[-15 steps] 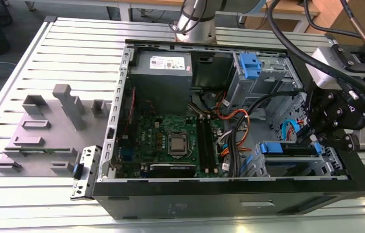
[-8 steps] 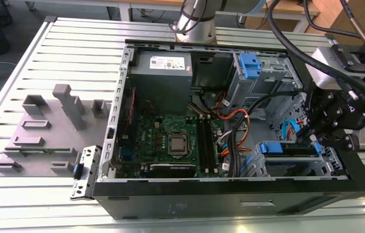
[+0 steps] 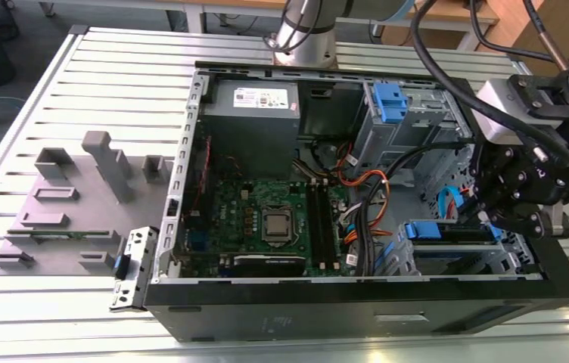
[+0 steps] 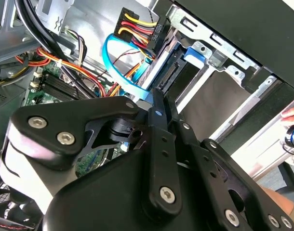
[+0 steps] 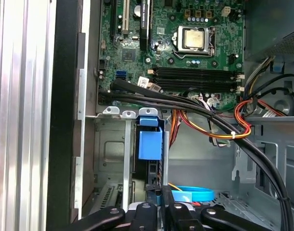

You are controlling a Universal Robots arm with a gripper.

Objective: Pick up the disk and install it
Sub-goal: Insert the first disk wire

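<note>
Far off to the exterior view's left of my pincer, a grey moulded fixture plate [image 3: 57, 215] with upright pegs lies on the ribbed aluminium table [image 3: 113, 68], and a loose metal bracket [image 3: 131, 268] leans at the corner of the open black computer case [image 3: 365, 314]. Inside the case, moving toward me, sit the grey power supply box [image 3: 252, 106], then the green motherboard [image 3: 264, 219] with its square processor socket and long black memory slots, then a tangle of orange, yellow and black cables [image 3: 365, 204] and a flat blue data ribbon [image 4: 123, 79] that crowd the space just beside my fingers. My pincer [image 3: 511, 219] hangs over the metal drive cage [image 5: 111, 159] at the case's near corner, narrowed onto the edge of the disk [image 5: 151, 144]; the disk stands on edge in the cage's slot, its blue plastic carrier tab facing up. Thick black cables [image 5: 262, 163] run across the bay.
</note>
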